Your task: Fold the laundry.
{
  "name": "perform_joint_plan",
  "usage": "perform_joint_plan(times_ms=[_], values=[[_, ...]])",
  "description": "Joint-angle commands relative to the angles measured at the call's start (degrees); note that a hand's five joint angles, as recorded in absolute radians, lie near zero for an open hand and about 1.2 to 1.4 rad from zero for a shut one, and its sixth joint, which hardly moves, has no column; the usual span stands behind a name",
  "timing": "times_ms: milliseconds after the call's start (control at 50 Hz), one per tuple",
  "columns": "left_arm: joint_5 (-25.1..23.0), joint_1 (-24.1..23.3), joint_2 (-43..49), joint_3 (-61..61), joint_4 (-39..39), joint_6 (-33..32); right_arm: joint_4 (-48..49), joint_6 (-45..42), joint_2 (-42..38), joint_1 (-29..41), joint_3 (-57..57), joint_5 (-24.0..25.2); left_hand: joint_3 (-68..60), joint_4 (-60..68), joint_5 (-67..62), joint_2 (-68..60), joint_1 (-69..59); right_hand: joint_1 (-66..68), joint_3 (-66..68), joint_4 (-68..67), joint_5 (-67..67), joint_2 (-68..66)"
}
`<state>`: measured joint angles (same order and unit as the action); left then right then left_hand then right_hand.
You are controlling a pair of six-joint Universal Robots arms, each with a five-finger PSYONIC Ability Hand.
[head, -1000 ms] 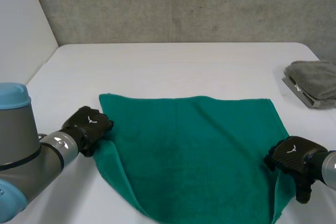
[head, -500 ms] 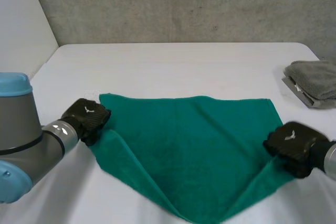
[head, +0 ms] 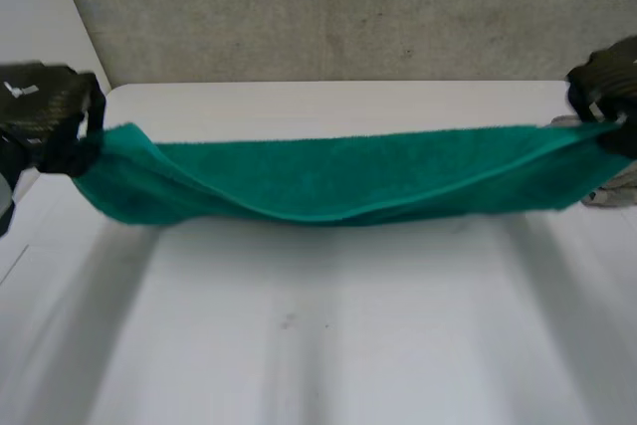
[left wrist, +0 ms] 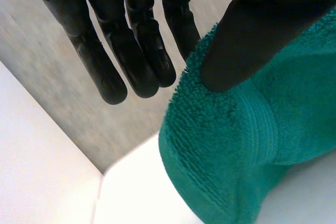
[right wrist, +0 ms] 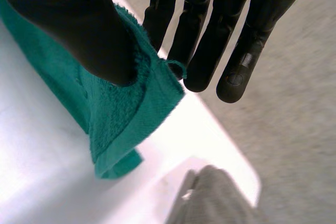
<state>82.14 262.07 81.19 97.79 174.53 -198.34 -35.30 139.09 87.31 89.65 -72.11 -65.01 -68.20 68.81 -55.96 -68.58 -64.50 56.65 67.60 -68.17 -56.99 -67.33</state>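
A green towel (head: 338,178) hangs stretched in the air above the white table (head: 318,345), sagging in the middle. My left hand (head: 45,111) holds its left end; in the left wrist view the thumb (left wrist: 252,40) pinches a towel corner (left wrist: 231,140) against the fingers (left wrist: 136,51). My right hand (head: 607,82) holds the right end; in the right wrist view the thumb (right wrist: 79,30) presses the towel's hemmed corner (right wrist: 126,124) against the straight fingers (right wrist: 210,40).
A folded grey cloth (head: 609,186) lies at the table's right edge, partly behind the towel, also visible below my right hand as the grey cloth (right wrist: 210,198). A concrete wall (head: 338,12) stands behind the table.
Both hands have lifted the towel off the table and pulled it taut between them. The right hand closed on its corner during the last second.
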Motion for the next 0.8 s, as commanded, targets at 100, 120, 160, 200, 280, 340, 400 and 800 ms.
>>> perform_joint_plan(times_ms=[100, 120, 160, 200, 280, 340, 400, 800], values=[[2.67, -0.69, 26.11, -13.40, 2.65, -0.03, 2.68, -2.95, -25.25, 11.77, 14.17, -18.22, -11.80, 11.19, -14.04, -11.42, -15.50, 23.35, 12.40, -11.83, -13.01, -12.67], [3.90, -1.04, 29.26, -17.16, 3.53, -0.03, 3.74, -2.77, -26.57, 12.04, 16.10, -18.84, -11.80, 11.19, -14.04, -11.42, -15.50, 23.35, 12.40, -11.83, -13.01, -12.67], [5.13, -1.39, 32.18, -21.05, 5.20, -0.30, 8.20, -2.33, -30.34, 12.82, 20.48, -19.37, -11.80, 11.19, -14.04, -11.42, -15.50, 23.35, 12.40, -11.83, -13.01, -12.67], [6.27, -1.57, 35.25, -26.74, 9.39, -0.12, 11.99, -1.46, -32.28, 13.35, 23.57, -19.72, -11.80, 11.19, -14.04, -11.42, -15.50, 23.35, 12.40, -11.83, -13.01, -12.67], [6.54, -2.00, 37.28, -34.31, 20.62, -0.74, 23.76, 3.20, -35.28, 14.85, 32.18, -19.63, -11.80, 11.19, -14.04, -11.42, -15.50, 23.35, 12.40, -11.83, -13.01, -12.67], [6.19, -2.18, 37.38, -37.40, 28.82, -0.91, 35.44, 6.72, -36.34, 15.64, 38.17, -19.63, -11.80, 11.19, -14.04, -11.42, -15.50, 23.35, 12.40, -11.83, -13.01, -12.67], [7.33, -2.27, 37.46, -42.15, 39.20, -0.91, 47.98, 8.56, -36.51, 15.73, 41.59, -20.24, -11.80, 11.19, -14.04, -11.42, -15.50, 23.35, 12.40, -11.83, -13.01, -12.67], [9.80, -1.21, 39.22, -30.57, 43.62, 5.41, 49.54, 8.83, -39.59, 16.34, 34.15, -20.43, -11.80, 11.19, -14.04, -11.42, -15.50, 23.35, 12.40, -11.83, -13.01, -12.67]])
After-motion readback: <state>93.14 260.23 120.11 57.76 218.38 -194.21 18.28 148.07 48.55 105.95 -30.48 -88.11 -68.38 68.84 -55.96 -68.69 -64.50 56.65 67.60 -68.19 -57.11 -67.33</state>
